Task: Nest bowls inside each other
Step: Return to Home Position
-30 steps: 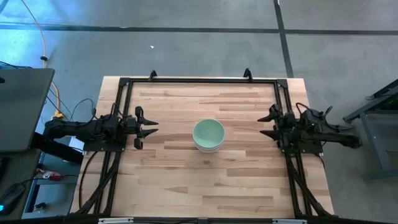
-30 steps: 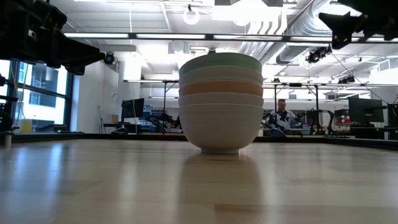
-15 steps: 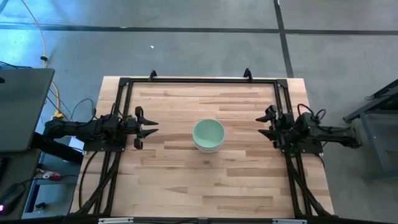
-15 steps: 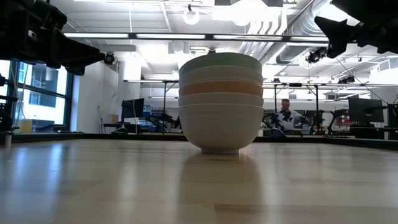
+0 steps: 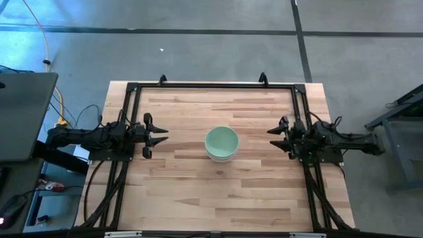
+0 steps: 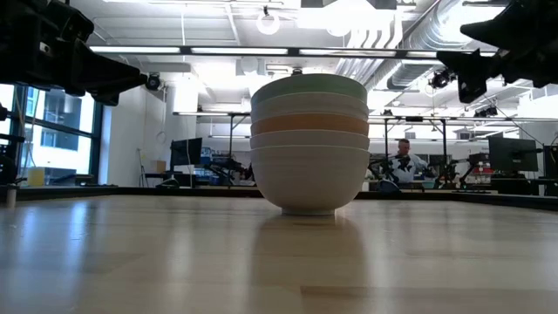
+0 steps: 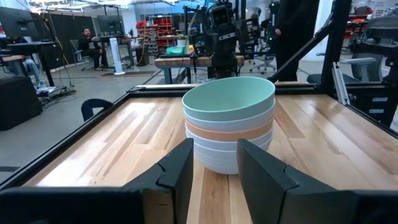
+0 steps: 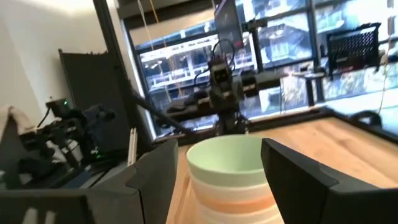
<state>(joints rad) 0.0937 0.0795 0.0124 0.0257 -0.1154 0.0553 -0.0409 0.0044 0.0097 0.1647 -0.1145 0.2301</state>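
The bowls stand nested in one stack (image 5: 221, 144) at the table's middle, the lowest white bowl (image 6: 309, 181) resting by its foot on the wood. Above it sit white bowls, the salmon-orange bowl (image 6: 309, 124) and, on top, the mint green bowl (image 7: 229, 97) (image 8: 227, 154). My left gripper (image 5: 158, 135) hovers open at the table's left side, pointing at the stack. My right gripper (image 5: 276, 137) hovers open at the right side, above table height, also pointing at the stack. Neither touches a bowl.
A black metal frame (image 5: 211, 86) runs along the table's far, left and right edges. Bare wood (image 5: 218, 192) lies all around the stack. Beyond the table a person (image 6: 402, 161) sits among desks and monitors.
My right gripper has moved a little toward the stack, away from the table's right edge, and has dipped slightly. The left arm and the stack of bowls have kept still.
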